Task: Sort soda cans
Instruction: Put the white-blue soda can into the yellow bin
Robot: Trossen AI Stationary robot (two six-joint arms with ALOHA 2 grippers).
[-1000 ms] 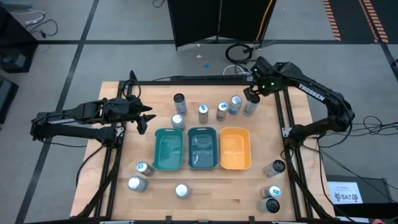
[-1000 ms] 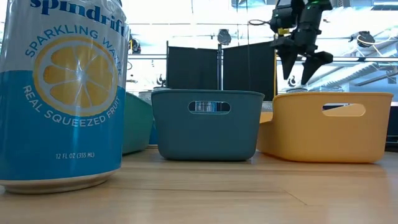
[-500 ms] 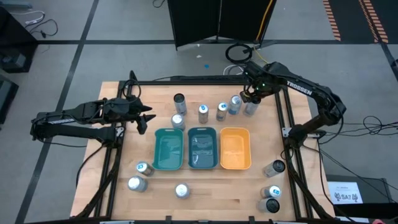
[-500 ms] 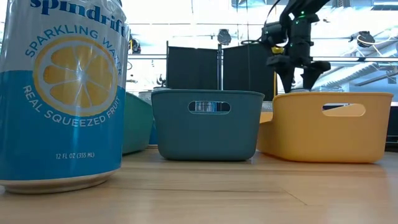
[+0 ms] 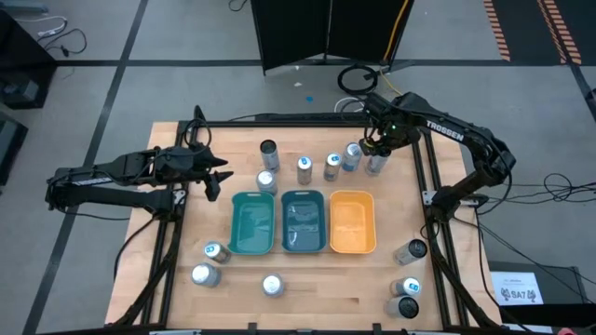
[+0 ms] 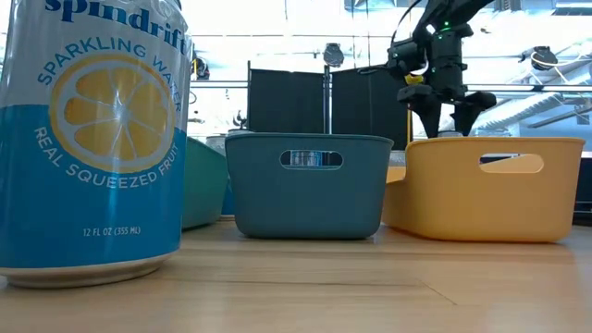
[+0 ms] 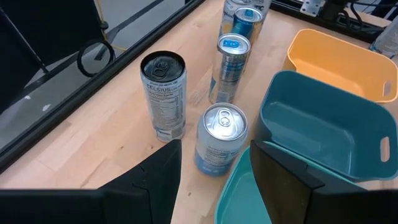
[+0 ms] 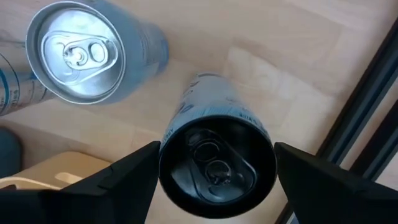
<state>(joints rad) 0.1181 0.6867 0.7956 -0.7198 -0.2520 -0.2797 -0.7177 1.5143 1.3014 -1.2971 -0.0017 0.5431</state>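
Several soda cans stand upright on the wooden table (image 5: 186, 223): a row behind the trays and loose ones near the front. My right gripper (image 5: 376, 149) points down, open, over the row's rightmost can, the dark-topped one (image 8: 217, 165), with one finger on each side of its top. My left gripper (image 5: 217, 179) hovers open at the table's left. A silver-topped can (image 7: 221, 140) and a tall dark-topped can (image 7: 165, 93) stand just beyond its fingers. In the low view the orange tray (image 6: 490, 185) hides the can under my right gripper (image 6: 448, 120). My right gripper comes from above, pointing down, its fingers (image 8: 134, 177) beside the upper wall (image 8: 214, 106) of the dark-topped can. Whether they touch the can I cannot tell. The can stands upright on the table.
Green (image 5: 252, 223), teal (image 5: 303, 221) and orange (image 5: 352, 222) trays sit side by side mid-table. A silver-topped can (image 8: 74, 53) stands close beside the dark-topped one. The black frame rail (image 5: 421, 177) runs along the table's right side. A blue lemon-print can (image 6: 92, 139) fills the low view's left.
My right gripper has come down toward the dark-topped can at the right end of the back row, tipping to point straighter down and rolling a little; its fingers now stand beside the can's top. The cans have stayed in place.
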